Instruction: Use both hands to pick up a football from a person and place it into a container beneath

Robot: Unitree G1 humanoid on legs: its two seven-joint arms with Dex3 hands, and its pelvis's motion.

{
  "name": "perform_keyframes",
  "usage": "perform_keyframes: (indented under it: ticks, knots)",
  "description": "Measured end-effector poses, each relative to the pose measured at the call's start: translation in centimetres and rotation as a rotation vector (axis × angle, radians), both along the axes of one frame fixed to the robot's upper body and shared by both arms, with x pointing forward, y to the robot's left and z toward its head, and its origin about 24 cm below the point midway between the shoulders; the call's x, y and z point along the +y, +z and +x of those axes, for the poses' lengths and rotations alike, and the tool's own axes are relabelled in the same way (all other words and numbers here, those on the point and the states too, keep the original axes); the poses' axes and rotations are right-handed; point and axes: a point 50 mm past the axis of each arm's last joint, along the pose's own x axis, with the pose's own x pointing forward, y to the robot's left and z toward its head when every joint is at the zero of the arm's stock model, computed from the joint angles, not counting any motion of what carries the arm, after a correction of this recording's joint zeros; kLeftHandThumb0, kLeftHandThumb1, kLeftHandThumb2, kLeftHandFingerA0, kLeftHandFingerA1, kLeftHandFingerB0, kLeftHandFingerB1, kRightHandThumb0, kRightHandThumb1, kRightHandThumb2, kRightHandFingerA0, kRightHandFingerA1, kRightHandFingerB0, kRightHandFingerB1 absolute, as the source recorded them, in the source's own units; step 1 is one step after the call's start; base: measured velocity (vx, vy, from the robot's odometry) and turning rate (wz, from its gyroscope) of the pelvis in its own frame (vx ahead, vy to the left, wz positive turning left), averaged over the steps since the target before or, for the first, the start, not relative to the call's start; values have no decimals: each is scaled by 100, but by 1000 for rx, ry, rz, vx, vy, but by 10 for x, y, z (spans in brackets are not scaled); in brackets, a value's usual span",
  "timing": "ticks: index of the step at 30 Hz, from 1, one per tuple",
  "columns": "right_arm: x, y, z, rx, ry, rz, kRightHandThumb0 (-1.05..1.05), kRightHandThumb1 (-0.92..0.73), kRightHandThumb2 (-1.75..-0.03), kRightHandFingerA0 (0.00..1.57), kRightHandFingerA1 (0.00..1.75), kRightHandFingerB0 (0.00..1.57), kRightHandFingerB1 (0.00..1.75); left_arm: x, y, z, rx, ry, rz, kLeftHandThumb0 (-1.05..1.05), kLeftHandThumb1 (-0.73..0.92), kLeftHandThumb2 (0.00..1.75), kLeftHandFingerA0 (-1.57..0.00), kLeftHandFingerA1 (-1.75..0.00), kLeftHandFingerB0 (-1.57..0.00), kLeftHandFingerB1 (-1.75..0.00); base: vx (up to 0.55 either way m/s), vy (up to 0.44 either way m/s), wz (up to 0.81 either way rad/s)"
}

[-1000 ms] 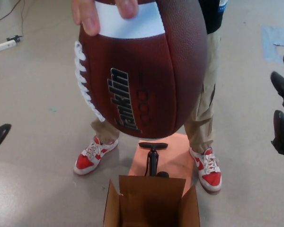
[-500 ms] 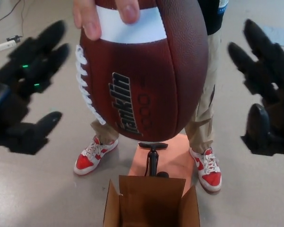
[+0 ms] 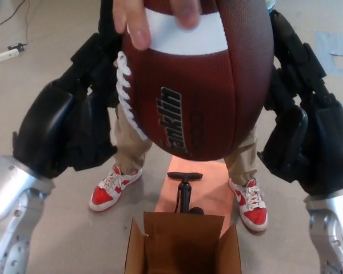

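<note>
Both my left hand [image 3: 74,123] and right hand [image 3: 300,125] flank the football [image 3: 200,85]; whether they grip it, I cannot tell. If the person's hand [image 3: 154,17] lets go early, it could miss the box [image 3: 183,242].

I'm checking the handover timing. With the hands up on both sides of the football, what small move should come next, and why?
Probably press both hands inward onto the ball. The left hand and right hand flank the football, but firm contact isn't clear, and the person's hand grips its top. The cardboard box sits open below, so lowering should wait until the ball is clamped.
</note>
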Motion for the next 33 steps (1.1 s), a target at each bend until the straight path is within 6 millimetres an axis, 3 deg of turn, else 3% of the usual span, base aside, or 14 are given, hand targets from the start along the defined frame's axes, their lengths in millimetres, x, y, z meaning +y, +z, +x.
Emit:
perform_keyframes:
  ticks: [5, 6, 11, 12, 13, 14, 16, 19, 20, 21, 22, 23, 29, 33]
  knots:
    - [3, -1, 1, 18, -4, 7, -98, -90, -122, 9, 13, 0, 9, -3, -1, 1, 3, 38, -1, -91, 87, 106, -1, -12, 0, -2, 0, 0, 0]
    - [4, -2, 1, 24, -5, 7, -98, -89, -122, 8, 13, 0, 9, -3, -1, 2, 3, 47, 1, -81, 88, 126, 0, -16, 0, -16, 0, 0, 0]
    - [4, -2, 3, 44, -12, 8, -93, -84, -118, 5, 17, 0, 11, -6, -3, 3, 16, 70, 6, -88, 90, 124, 0, -11, 0, -13, 0, 0, 0]
    - [5, -2, 4, 47, -14, 9, -83, -92, -75, 0, 23, 0, 6, -7, -3, 4, 19, 74, 3, -92, 92, 124, 0, -8, 0, -10, 0, 0, 0]
    - [5, -1, 5, 51, -15, 12, -83, -92, -75, 0, 23, 0, 6, -9, -2, 5, 22, 81, -1, -92, 92, 124, 0, -8, 0, -10, 0, 0, 0]
    - [5, -2, 6, 54, -16, 14, -90, -86, -118, 0, 12, 0, 10, -10, -2, 5, 23, 83, -5, -89, 92, 125, 0, -9, 0, -9, 0, 0, 0]
    - [8, -3, 9, 70, -25, 32, -92, -89, -118, 0, 9, 0, 8, -17, -4, 7, 33, 101, -29, -82, 89, 123, 0, -14, 0, -13, 0, 0, 0]
    - [12, -12, 16, 118, -53, 44, -81, -89, -120, 0, 16, 0, 12, -26, -14, 12, 74, 142, -46, -80, 88, 109, 0, 0, 0, -3, 0, 0, 0]
    - [13, -15, 17, 132, -61, 40, -81, -86, -104, 0, 4, 0, 0, -28, -17, 14, 83, 153, -45, -80, 88, 110, 0, 0, 0, -3, 0, 0, 0]
    - [14, -18, 19, 148, -70, 33, -81, -86, -104, 0, 4, 0, 0, -30, -21, 16, 95, 163, -42, -80, 88, 110, 0, 0, 0, -3, 0, 0, 0]
    - [14, -23, 22, 165, -80, 24, -77, -83, -100, 0, 0, 0, 1, -31, -25, 18, 108, 177, -34, -70, 92, 91, 0, 0, 0, -6, 0, 0, 0]
    - [15, -24, 23, 172, -85, 19, -82, -88, -112, 0, 0, 0, 1, -32, -27, 18, 113, 183, -29, -75, 82, 98, 0, -2, 0, -9, 0, 0, 0]
    - [21, -45, 36, 231, -146, -42, -74, -83, -99, 0, 1, 0, 5, -39, -45, 30, 156, 263, 28, -78, 82, 101, 0, -4, 0, -8, 0, 0, 0]
    - [22, -57, 42, 268, -160, -57, -79, -87, -105, 0, 1, 0, 3, -39, -55, 37, 179, 293, 55, -74, 82, 102, 0, -7, 0, -12, 0, 0, 0]
